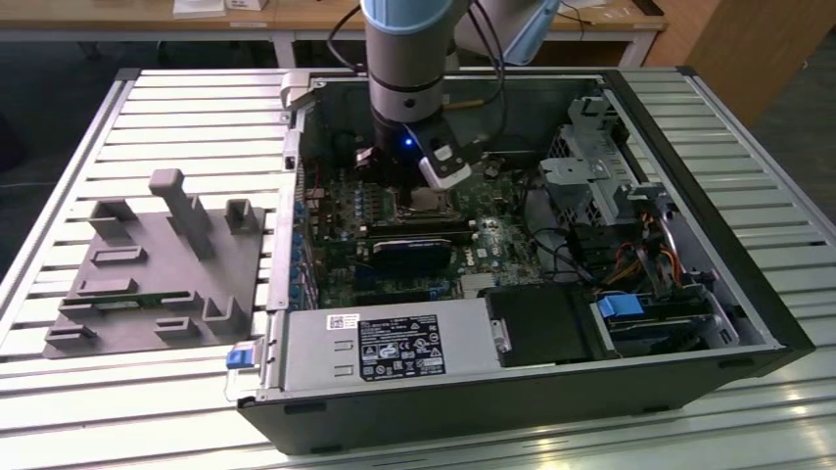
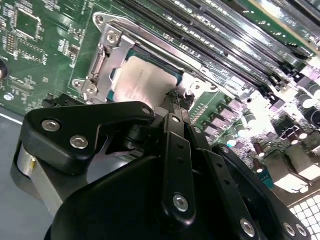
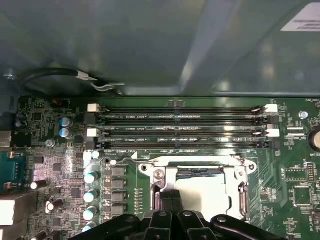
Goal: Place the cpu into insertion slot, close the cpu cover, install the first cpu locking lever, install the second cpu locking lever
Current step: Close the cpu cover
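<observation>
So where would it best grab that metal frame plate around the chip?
Probably the edge of the cpu cover beside the gripper, pinched from above. The plate lies flat and thin around the cpu, so only an outer edge offers anything to grip.

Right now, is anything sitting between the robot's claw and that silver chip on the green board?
Nothing visible does. In the second wrist view the gripper has its tips right at the edge of the chip, with no gap showing between them. The metal frame lies around the chip.

cpu (image 2: 142, 80) partly behind hand (image 2: 176, 100)
</observation>
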You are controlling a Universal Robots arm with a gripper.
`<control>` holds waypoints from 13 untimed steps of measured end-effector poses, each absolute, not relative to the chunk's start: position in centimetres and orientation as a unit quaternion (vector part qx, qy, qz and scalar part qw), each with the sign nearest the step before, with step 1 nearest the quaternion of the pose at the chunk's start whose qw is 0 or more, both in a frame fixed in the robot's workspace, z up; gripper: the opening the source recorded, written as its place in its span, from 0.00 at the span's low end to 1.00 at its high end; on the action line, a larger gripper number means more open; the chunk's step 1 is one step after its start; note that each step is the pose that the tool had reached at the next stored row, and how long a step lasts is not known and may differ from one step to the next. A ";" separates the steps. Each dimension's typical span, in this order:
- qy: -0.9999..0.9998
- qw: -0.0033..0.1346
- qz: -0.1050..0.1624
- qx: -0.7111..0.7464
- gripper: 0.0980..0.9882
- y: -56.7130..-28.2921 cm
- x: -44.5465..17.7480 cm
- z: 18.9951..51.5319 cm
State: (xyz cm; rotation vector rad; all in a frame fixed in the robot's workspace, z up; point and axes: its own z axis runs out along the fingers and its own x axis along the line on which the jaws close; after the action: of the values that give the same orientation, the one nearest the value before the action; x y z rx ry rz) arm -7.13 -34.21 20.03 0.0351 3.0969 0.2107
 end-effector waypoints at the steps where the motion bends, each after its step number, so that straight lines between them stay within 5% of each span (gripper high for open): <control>1: 0.997 0.019 0.068 0.011 0.01 -34.2 -7.2 20.0; 13: 0.997 0.018 0.068 0.011 0.01 -34.2 -7.0 19.6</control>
State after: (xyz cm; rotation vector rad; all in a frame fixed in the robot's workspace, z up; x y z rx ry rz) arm -7.03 -34.21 19.63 0.0353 3.0974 0.2098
